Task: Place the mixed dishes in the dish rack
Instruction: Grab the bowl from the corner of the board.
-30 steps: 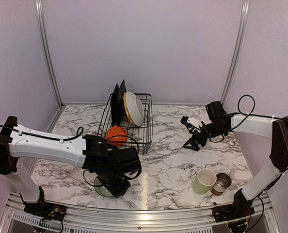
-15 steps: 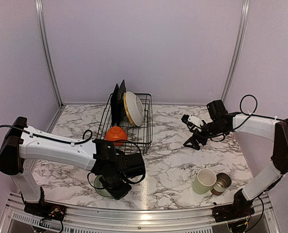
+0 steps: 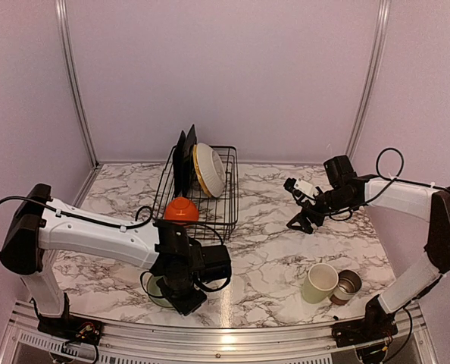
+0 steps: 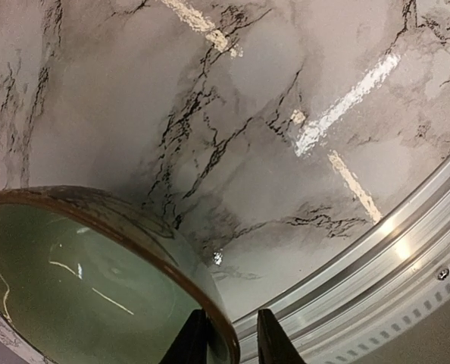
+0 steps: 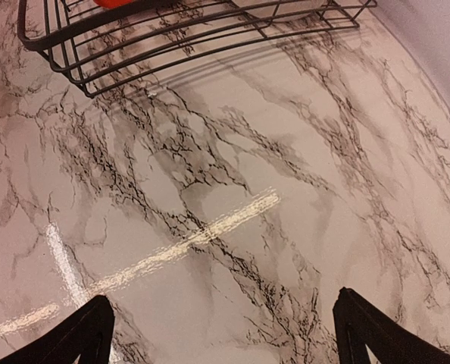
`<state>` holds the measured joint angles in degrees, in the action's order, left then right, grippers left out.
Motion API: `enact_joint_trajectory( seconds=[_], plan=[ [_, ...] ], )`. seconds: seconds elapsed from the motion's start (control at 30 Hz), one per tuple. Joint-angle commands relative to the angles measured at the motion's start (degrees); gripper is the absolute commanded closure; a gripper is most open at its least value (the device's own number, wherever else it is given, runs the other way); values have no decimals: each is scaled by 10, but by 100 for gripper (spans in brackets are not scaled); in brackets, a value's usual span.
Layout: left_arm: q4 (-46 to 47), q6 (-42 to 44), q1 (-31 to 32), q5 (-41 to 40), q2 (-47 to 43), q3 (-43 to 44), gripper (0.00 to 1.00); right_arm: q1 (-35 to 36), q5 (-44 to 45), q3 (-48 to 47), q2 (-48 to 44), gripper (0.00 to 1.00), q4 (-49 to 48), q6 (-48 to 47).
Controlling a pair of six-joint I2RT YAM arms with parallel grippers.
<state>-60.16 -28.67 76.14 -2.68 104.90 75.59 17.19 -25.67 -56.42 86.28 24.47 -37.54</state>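
Observation:
Near the table's front edge sits a bowl (image 3: 155,292), pale green inside with a brown rim (image 4: 96,288). My left gripper (image 3: 181,297) reaches down over its right side. In the left wrist view the left gripper (image 4: 232,343) straddles the rim: one finger lies against the inner wall and the other stands just outside, a thin gap showing. The black wire dish rack (image 3: 229,203) holds black square plates (image 3: 184,155), a round plate (image 3: 208,170) and an orange bowl (image 3: 181,210). My right gripper (image 3: 301,220) hangs open over bare marble (image 5: 221,334).
A pale green mug (image 3: 319,283) stands at the front right, with a small grey-brown cup (image 3: 347,285) upright beside it. The metal table rail (image 4: 376,250) runs close past the bowl. The rack's corner (image 5: 66,61) is ahead of the right gripper.
The left arm shifted right and lower over the bowl, and its jaws narrowed around the rim. The right arm barely moved.

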Motion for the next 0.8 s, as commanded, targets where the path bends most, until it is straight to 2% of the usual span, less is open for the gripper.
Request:
enact_joint_trajectory(
  seconds=[0.0,0.37,0.6,0.77],
  plan=[
    [-18,10,6,-4,13,19,77,5,-7,-5,-14,1,4,-2],
    [-37,23,6,-6,24,48,100,5,-1,-3,-22,2,2,0],
    [-74,50,-2,-17,24,128,100,5,-2,-2,-24,2,2,-1],
    [-71,96,-31,-3,27,202,100,5,1,-3,-25,2,1,0]
  ],
)
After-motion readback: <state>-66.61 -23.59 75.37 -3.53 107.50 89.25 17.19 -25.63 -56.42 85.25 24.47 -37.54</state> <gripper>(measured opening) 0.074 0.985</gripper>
